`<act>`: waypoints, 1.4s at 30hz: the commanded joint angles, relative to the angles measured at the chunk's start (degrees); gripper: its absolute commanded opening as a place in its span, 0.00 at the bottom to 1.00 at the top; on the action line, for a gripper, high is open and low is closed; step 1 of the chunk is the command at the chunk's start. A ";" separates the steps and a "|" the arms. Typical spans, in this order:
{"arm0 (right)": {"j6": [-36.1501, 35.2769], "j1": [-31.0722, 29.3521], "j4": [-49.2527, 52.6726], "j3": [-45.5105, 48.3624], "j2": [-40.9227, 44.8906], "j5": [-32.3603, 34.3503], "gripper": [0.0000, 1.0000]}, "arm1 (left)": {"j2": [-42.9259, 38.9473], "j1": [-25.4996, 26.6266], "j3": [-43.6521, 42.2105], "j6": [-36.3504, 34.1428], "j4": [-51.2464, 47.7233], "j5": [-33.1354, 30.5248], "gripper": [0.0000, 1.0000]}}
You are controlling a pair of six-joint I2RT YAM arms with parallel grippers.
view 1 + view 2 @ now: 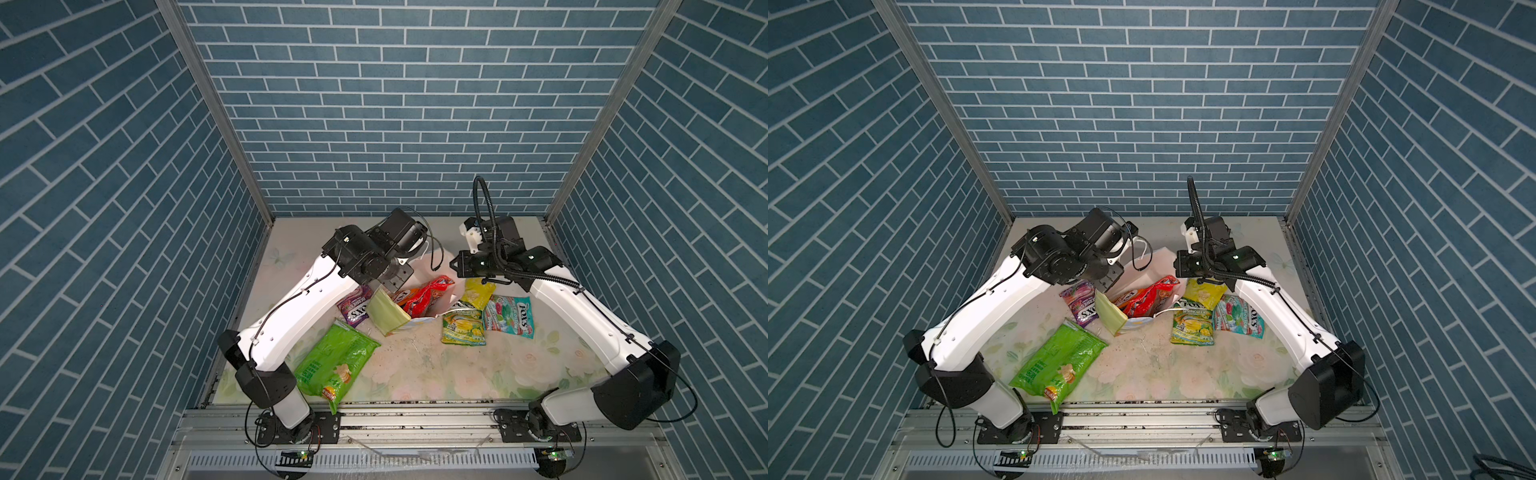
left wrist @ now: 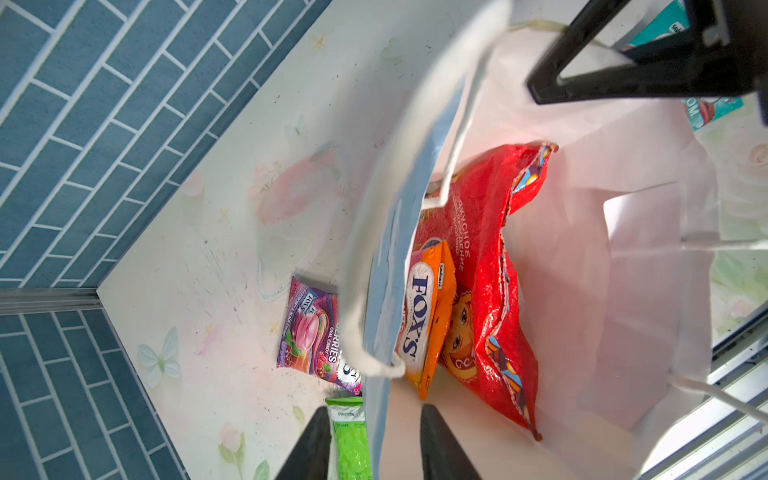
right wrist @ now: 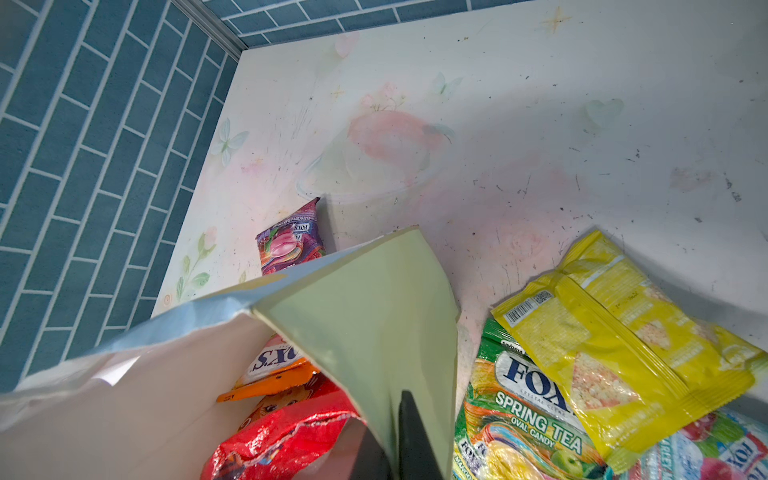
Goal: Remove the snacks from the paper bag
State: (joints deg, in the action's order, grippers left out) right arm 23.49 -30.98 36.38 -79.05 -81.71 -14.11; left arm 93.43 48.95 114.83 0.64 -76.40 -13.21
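right gripper (image 3: 388, 451) pinches paper bag's (image 3: 365, 316) pale green side; left gripper (image 2: 374, 419) spread astride its rim; red cookie pack (image 2: 478, 249) inside.

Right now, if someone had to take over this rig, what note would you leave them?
Left gripper: open, its jaws either side of the paper bag wall.
Right gripper: shut on the bag's pale green side panel.
Out on the table: green chip bag, purple FOX'S pack, Spring Tea pack, yellow pack, teal FOX'S pack.
Inside the bag: red cookie pack, orange FOX'S pack.
Left to do: take those two out.
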 commanded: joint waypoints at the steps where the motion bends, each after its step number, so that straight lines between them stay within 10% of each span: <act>1: -1.42 -0.30 -0.19 -1.84 -0.33 0.40 0.08 | -0.61 0.27 -2.58 1.11 -0.44 0.00 0.39; 11: -1.16 -0.30 -0.25 -1.76 -0.38 0.15 0.08 | -0.39 0.27 -7.94 -0.37 5.30 -1.78 0.39; 30: -0.90 -0.27 -0.92 -1.07 0.58 0.22 0.09 | 1.53 -0.85 -10.02 -1.67 9.35 -0.64 0.00; 42: -0.15 1.38 10.28 -7.60 0.44 4.07 0.20 | 3.94 -3.94 -5.31 -4.02 12.07 0.36 0.00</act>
State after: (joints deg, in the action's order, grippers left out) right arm 23.55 -30.41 40.93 -84.58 -81.82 -13.06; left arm 95.59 45.21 106.48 -1.87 -65.06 -12.97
